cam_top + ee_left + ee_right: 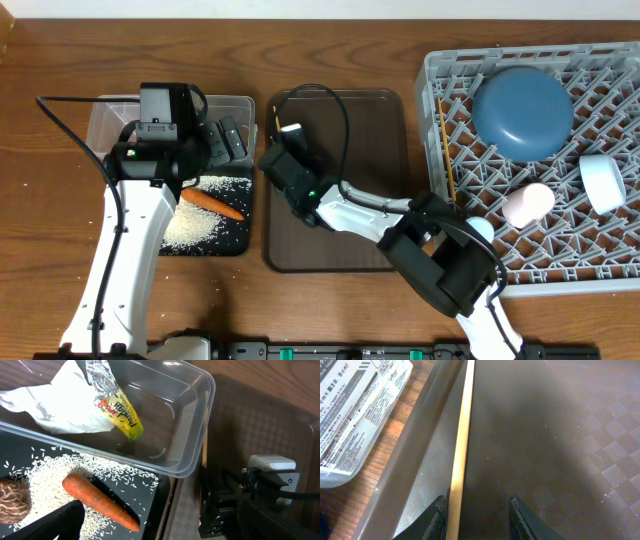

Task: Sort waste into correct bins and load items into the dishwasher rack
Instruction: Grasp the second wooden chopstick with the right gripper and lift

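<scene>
Bench (330,40) carries, from the left, a clear tub (195,455) with a black tray (150,497) directly in front of it, a brown serving tray (340,110) in the middle and a grey rack (620,250) on the right.

Clear tub: holds a crumpled napkin (45,405) and a green-yellow wrapper (117,410), the wrapper lying partly on the napkin.

Black tray: holds scattered rice (55,470), a carrot (100,502) lying on the rice, and a brown lumpy food piece (12,502) near the carrot's thick end.

Left gripper (226,142): hangs over the edge where tub and black tray meet. Its jaws are wide apart with nothing between them.

Right gripper (477,510): reaches across the serving tray to its left side. Its jaws stand partly apart and straddle a chopstick (460,460), which lies flat on the tray floor along the left wall. The chopstick sits right against one finger (440,520), and a clear gap separates it from the other, so it is not clamped.

Rack: a blue plate (522,110) rests in the far part. A pink cup (527,203) lies near the middle, and a bowl with a white inside (602,182) lies to its right. A light-blue cup (480,228) sits at the front left, partly hidden by the right arm. A second chopstick (446,150) lies along the rack's left side.
</scene>
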{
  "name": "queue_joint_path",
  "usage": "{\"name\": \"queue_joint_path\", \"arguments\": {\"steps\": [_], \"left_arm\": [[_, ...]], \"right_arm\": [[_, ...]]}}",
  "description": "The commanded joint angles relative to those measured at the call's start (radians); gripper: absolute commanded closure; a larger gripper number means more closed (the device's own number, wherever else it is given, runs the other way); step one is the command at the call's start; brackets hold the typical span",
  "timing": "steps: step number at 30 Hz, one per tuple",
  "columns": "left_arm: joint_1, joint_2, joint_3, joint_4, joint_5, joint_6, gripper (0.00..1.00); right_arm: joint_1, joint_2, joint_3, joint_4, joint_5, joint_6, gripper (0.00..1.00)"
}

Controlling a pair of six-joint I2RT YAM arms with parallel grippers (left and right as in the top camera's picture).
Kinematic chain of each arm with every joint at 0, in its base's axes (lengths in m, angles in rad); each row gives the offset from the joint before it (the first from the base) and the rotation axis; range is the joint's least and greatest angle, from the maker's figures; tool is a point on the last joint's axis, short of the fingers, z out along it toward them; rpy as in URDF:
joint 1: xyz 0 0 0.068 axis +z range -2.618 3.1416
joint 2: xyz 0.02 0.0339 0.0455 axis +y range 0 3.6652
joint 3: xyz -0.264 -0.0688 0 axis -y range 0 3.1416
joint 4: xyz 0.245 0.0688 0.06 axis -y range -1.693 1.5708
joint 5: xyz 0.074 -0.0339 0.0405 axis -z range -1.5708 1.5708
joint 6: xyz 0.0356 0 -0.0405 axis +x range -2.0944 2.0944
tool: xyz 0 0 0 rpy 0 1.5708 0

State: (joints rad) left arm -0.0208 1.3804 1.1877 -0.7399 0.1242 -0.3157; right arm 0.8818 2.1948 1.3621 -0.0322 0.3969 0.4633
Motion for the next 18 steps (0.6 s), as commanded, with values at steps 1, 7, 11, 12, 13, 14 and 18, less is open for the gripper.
{"name": "queue_joint_path", "arguments": {"steps": [1, 7, 11, 12, 13, 14, 18], "left_arm": [[0.002, 0.005, -0.006, -0.003, -0.005, 0.004, 0.02], [0.002, 0.005, -0.006, -0.003, -0.005, 0.004, 0.02], [0.002, 0.005, -0.006, -0.003, -0.005, 0.004, 0.02], [0.002, 0.005, -0.006, -0.003, -0.005, 0.004, 0.02], [0.002, 0.005, -0.006, -0.003, -0.005, 0.004, 0.02], [0.002, 0.005, -0.006, -0.003, -0.005, 0.004, 0.02], [0.002, 0.005, -0.006, -0.003, -0.005, 0.004, 0.02]], "right_arm": [[-0.016, 0.010, -0.002, -0.008, 0.007, 0.000, 0.67], [-0.014, 0.011, -0.002, -0.010, -0.076, 0.038, 0.66], [-0.014, 0.011, -0.002, -0.017, -0.076, 0.049, 0.66], [-0.014, 0.011, -0.002, -0.019, -0.076, 0.049, 0.66], [-0.014, 0.011, -0.002, -0.021, -0.076, 0.049, 0.70], [-0.014, 0.011, -0.002, -0.024, -0.076, 0.049, 0.73], [-0.014, 0.011, -0.002, -0.024, -0.076, 0.049, 0.87]]}}
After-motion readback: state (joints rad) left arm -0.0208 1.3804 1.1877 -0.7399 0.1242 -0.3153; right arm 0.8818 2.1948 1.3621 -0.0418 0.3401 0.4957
